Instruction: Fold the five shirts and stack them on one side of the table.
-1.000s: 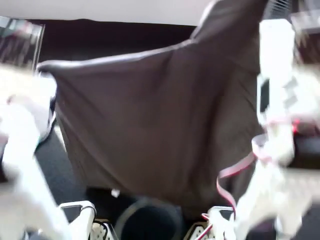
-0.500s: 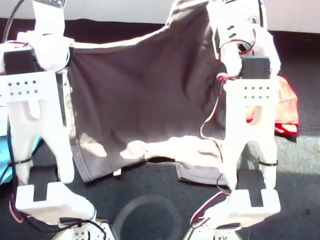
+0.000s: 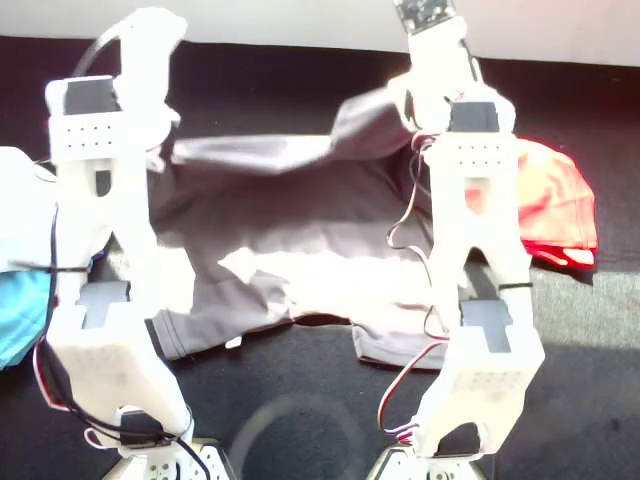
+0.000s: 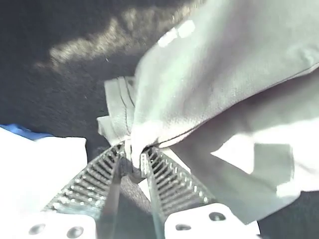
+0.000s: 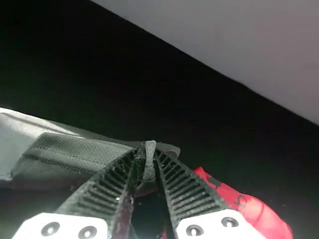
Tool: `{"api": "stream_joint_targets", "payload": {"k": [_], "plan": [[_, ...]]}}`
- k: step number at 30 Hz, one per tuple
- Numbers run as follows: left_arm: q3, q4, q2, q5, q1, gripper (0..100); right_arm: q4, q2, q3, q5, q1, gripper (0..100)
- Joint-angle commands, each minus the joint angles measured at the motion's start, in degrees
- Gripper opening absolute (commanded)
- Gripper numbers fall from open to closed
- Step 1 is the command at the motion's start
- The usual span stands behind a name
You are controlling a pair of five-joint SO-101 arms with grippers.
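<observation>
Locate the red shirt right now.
High view: the red shirt lies at the right side of the table, beside the grey shirt.

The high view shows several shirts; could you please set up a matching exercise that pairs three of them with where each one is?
Things:
1. grey shirt
2. red shirt
3. blue shirt

Places:
A. lying on the outer side of the right arm, free of both grippers
B. at the edge of the high view, on the outer side of the left arm
C. spread between the two arms, pinched by the left gripper and the right gripper

Pairs: 1-C, 2-A, 3-B.
</observation>
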Motion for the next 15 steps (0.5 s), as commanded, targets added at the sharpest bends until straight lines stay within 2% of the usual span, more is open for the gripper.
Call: {"api": "stream_joint_targets", "payload": {"k": [1, 9, 15], "plan": [[-2.15, 3.6, 2.33, 0.09, 0.57, 1, 3.74, -0.22, -0.92, 0.0, 1.54, 0.6], [-0.66, 10.29, 3.82, 0.09, 0.66, 1, 18.42, -0.22, -1.27, 0.09, 4.88, 0.6], [11.65, 10.2, -1.63, 0.09, 1.19, 1, 24.92, -1.45, -1.36, 0.0, 5.23, 0.6]]}}
